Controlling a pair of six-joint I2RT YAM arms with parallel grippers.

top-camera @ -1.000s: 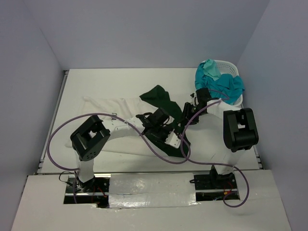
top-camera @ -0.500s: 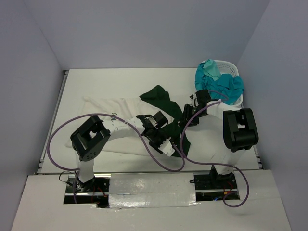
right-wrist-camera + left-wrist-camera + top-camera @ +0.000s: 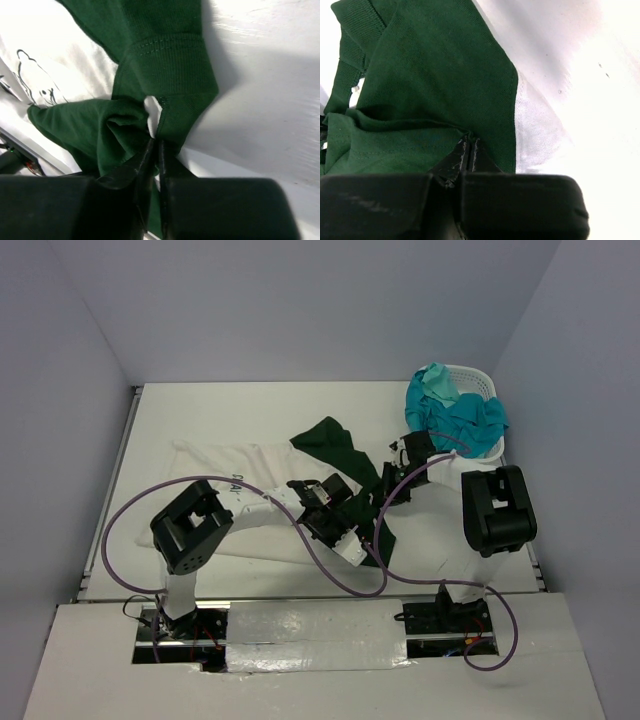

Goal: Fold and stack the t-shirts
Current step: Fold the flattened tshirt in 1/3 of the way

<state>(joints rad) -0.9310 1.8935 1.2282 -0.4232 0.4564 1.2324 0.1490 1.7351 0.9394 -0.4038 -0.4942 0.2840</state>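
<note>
White bench (image 3: 250, 410) carries everything; white lattice laundry basket (image 3: 478, 373) sits at its far right corner, used as landmark below; white tee (image 3: 210, 462) lies spread flat well left of the basket, dark print (image 3: 31, 75) on it in line drawing; dark green tee (image 3: 328, 438) is bunched and crumpled left of the basket and nearer the arms, between basket and white tee, partly lying over the white tee's basket-side edge; teal tee (image 3: 468, 418) hangs over the basket's near rim, spilling down its front wall; pale mint tee (image 3: 438, 382) sits on top of the heap at the basket's left side, touching the teal one; both arms reach in left of the basket and meet over the green cloth; left claw (image 3: 468, 146) clenched, jaws pinched tight on a raised fold of the dark green tee, white cloth beside it; right claw (image 3: 155, 142) clenched too, jaws nearly together, grasping the dark green tee at a ribbed hem, cloth bunched up on either side of the fingertips
</note>
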